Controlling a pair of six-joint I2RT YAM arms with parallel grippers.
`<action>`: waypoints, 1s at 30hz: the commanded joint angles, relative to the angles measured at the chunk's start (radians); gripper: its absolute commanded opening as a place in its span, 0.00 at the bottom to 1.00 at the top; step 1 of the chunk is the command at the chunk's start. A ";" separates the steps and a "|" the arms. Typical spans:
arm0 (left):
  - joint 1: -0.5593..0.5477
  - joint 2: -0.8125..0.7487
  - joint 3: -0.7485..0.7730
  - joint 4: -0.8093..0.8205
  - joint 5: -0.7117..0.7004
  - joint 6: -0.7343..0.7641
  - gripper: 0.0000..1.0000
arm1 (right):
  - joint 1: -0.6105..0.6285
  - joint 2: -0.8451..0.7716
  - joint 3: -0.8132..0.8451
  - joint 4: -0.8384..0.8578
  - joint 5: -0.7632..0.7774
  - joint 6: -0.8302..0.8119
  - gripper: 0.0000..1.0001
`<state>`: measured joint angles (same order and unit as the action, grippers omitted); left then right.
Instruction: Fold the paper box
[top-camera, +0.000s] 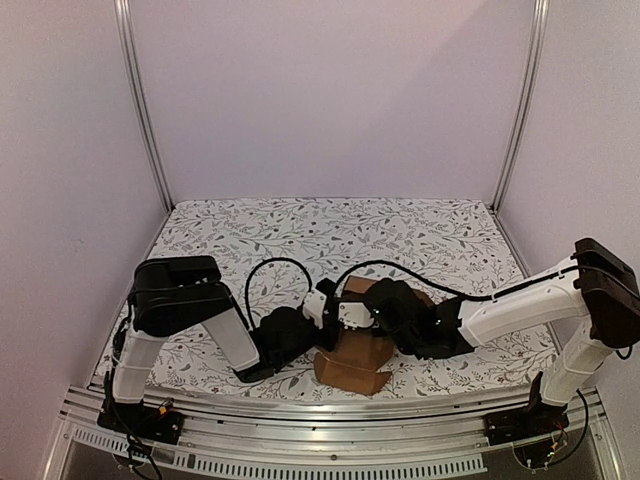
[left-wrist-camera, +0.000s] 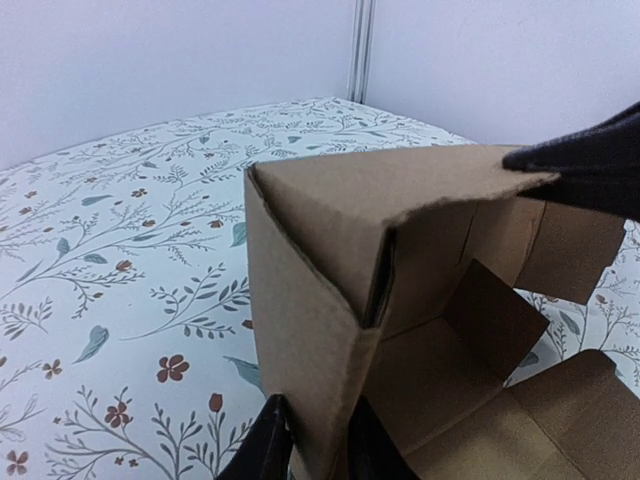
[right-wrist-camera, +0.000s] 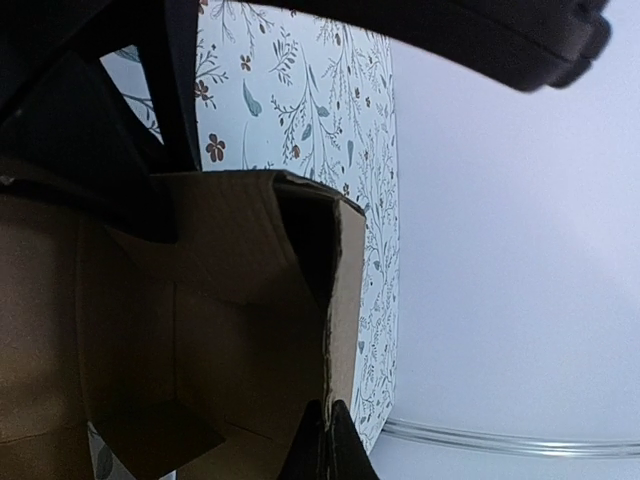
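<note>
Closing to grip a half-raised paper box (left-wrist-camera: 320, 230) by its near wall

Closes on the brown wall's lower edge with the left gripper's (left-wrist-camera: 315, 450) two black fingers (left-wrist-camera: 268, 448); shows the box open toward the right, a black arm part (left-wrist-camera: 590, 165) touching its top right corner, all on a floral tablecloth (left-wrist-camera: 120, 260) below white walls (left-wrist-camera: 180, 60).

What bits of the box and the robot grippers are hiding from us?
- Top view: the arms cover most of the paper box, hiding its folds.
- Left wrist view: the bottom edge cuts off the left gripper, so its squeeze is unclear.
- Right wrist view: a dark arm blocks part of the box.
</note>
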<state>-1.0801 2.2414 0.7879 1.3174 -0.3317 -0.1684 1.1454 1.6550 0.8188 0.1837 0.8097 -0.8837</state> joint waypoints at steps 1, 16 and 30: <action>-0.012 0.057 -0.016 0.187 -0.022 -0.010 0.21 | 0.007 -0.027 0.044 -0.169 -0.070 0.097 0.00; -0.012 0.085 0.008 0.207 -0.040 0.043 0.11 | -0.102 -0.110 0.403 -0.920 -0.484 0.359 0.22; -0.013 0.057 -0.020 0.186 0.023 0.082 0.13 | -0.474 0.098 0.895 -1.211 -1.117 0.596 0.67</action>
<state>-1.0817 2.2951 0.7837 1.3697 -0.3527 -0.1116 0.7692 1.6268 1.5681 -0.9142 -0.0322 -0.4168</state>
